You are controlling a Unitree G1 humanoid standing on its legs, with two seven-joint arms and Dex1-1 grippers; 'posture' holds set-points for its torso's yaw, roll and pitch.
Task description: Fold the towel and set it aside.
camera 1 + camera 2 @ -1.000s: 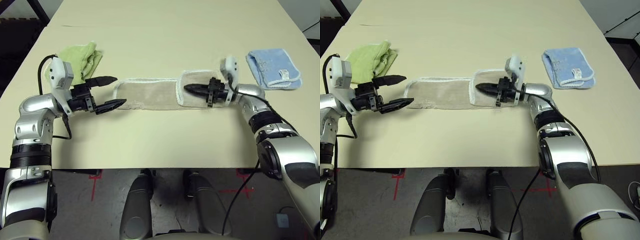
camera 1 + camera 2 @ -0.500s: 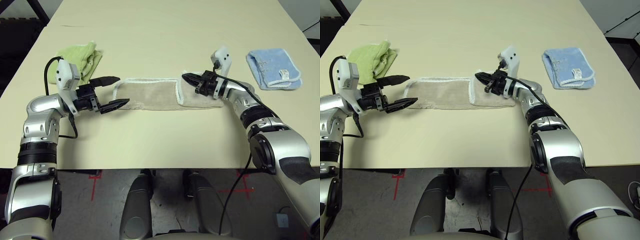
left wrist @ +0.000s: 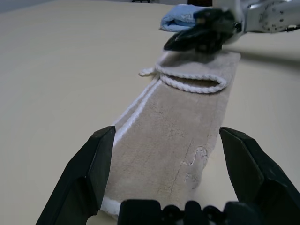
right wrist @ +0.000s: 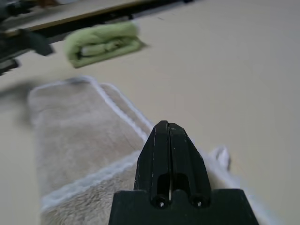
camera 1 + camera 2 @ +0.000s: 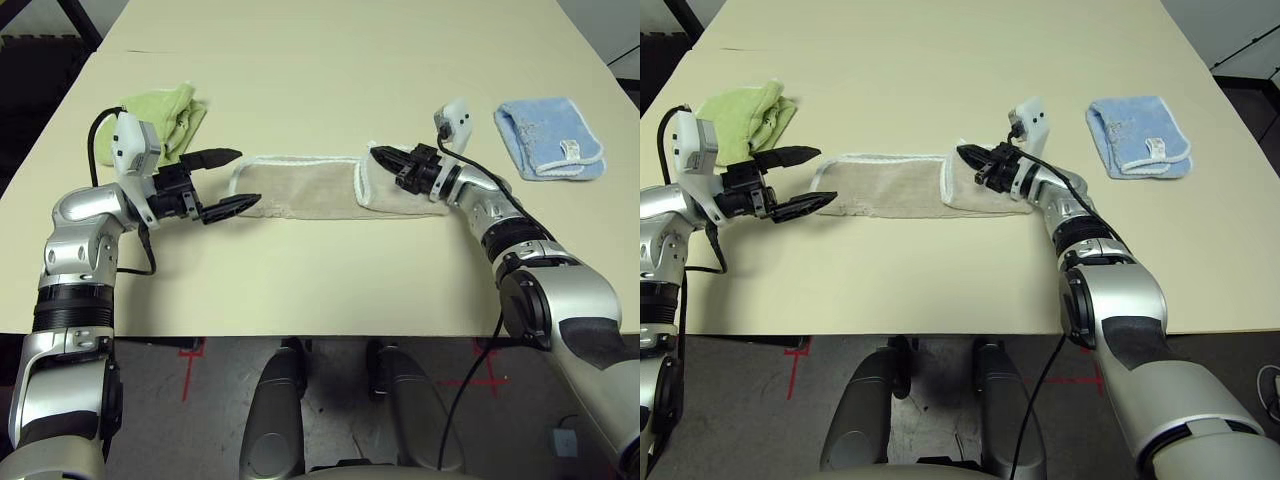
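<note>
The beige towel (image 5: 295, 188) lies on the table as a long strip, its right end folded back over itself into a flap (image 5: 400, 190). My left gripper (image 5: 246, 177) is open at the strip's left end, one finger on each side of it, as the left wrist view shows (image 3: 167, 132). My right gripper (image 5: 380, 155) is shut with nothing in it. It hovers over the far left corner of the flap, tips pointing left. In the right wrist view the shut fingertips (image 4: 161, 125) sit just above the towel (image 4: 70, 122).
A lime-green towel (image 5: 160, 118) lies crumpled at the far left, just behind my left wrist. A folded light blue towel (image 5: 548, 138) rests at the far right. Bare tabletop (image 5: 320, 60) stretches behind the beige towel and in front of it.
My right gripper has moved level across the folded flap and swung its tips toward the flap's far edge, staying shut. The left gripper has edged slightly closer to the towel's left end.
</note>
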